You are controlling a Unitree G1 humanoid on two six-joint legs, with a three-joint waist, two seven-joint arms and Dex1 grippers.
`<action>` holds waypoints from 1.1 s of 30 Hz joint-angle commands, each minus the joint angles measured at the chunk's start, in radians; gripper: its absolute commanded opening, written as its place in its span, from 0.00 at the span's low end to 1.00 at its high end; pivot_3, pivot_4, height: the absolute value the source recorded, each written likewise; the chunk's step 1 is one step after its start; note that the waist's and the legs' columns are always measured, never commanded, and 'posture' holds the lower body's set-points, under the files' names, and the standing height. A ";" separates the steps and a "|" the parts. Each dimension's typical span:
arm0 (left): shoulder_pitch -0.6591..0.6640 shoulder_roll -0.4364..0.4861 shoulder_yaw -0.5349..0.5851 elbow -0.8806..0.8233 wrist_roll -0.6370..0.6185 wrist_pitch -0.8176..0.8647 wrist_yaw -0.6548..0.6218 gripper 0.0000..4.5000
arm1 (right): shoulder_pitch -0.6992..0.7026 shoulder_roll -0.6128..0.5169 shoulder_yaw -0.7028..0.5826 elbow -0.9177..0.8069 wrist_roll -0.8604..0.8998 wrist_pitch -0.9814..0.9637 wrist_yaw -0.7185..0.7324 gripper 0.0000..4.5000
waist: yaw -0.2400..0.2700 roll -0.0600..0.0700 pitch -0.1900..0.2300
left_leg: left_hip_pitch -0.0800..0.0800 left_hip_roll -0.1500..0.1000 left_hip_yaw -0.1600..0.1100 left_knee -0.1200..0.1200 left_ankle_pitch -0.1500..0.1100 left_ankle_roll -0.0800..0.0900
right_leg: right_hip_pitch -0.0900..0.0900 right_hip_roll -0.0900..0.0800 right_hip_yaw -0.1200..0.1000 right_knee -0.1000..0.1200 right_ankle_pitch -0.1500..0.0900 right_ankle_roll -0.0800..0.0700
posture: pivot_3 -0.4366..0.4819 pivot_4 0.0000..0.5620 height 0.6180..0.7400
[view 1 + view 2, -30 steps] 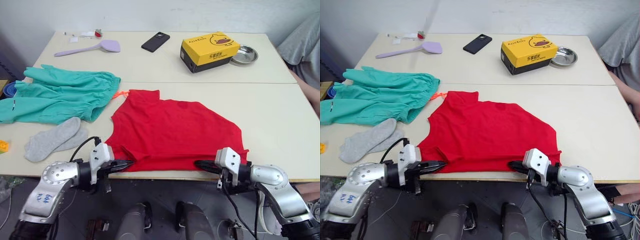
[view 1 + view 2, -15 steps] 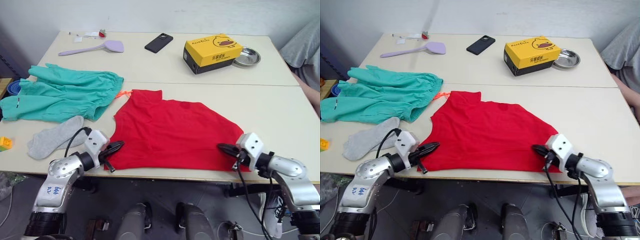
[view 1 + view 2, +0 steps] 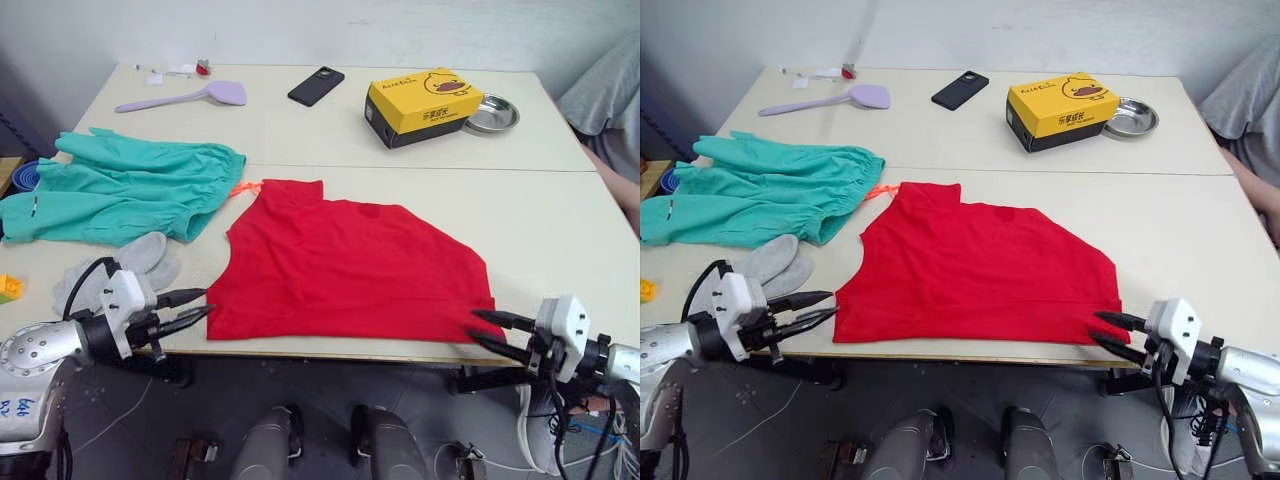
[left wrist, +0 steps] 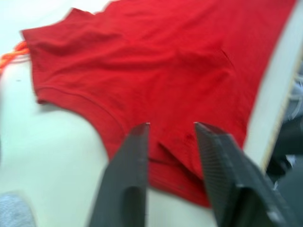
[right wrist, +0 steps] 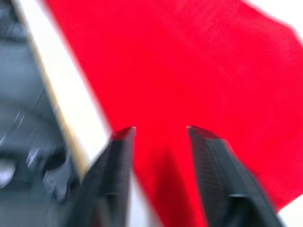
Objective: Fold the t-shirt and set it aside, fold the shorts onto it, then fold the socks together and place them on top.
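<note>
- The red t-shirt (image 3: 345,265) lies spread flat at the near edge of the pale desk (image 3: 540,215), its folded side running along that edge.
- The left gripper (image 3: 192,306) hangs just off the shirt's near left corner, its two black fingers (image 4: 128,184) parted and holding nothing.
- The right gripper (image 3: 495,332) sits at the shirt's near right corner, fingers (image 5: 215,175) likewise spread, their tips over the cloth.
- The teal-green shorts (image 3: 120,190) lie rumpled on the desk's left side, the orange drawstring (image 3: 241,187) trailing out to the shirt's upper left corner.
- The light grey socks (image 3: 135,262) rest together just in front of the shorts, between them and the left gripper.
- Across the far half of the desk stand a yellow box (image 3: 425,98), a metal bowl (image 3: 492,113) touching its right side, a black phone (image 3: 316,85) and a lilac spatula (image 3: 185,98).
- A person's grey sleeve (image 3: 605,90) shows at the right edge.
</note>
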 commanded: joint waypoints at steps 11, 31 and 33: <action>-0.058 0.015 -0.160 0.084 0.210 -0.180 0.025 0.73 | -0.141 -0.080 0.092 0.124 -0.137 -0.037 0.004 0.88 | -0.002 0.000 0.000 | 0.000 0.000 0.000 -0.003 0.001 -0.001 | -0.001 0.000 0.000 -0.001 0.000 -0.001 | 0.48 0.27 1.00; -0.006 0.087 -0.174 0.093 0.161 -0.140 -0.066 0.00 | -0.048 -0.137 0.069 0.137 -0.054 0.007 0.135 0.00 | 0.000 0.002 -0.001 | 0.001 0.000 0.000 -0.002 0.001 -0.003 | 0.000 0.000 -0.001 -0.001 0.000 0.000 | 0.48 0.27 1.00; 0.029 0.097 -0.157 0.077 0.139 -0.141 -0.079 0.00 | -0.010 -0.140 0.059 0.120 -0.040 0.018 0.141 0.00 | -0.001 0.002 -0.001 | 0.001 0.000 0.000 -0.002 0.001 -0.002 | 0.000 0.000 -0.001 -0.002 0.000 0.000 | 0.48 0.27 1.00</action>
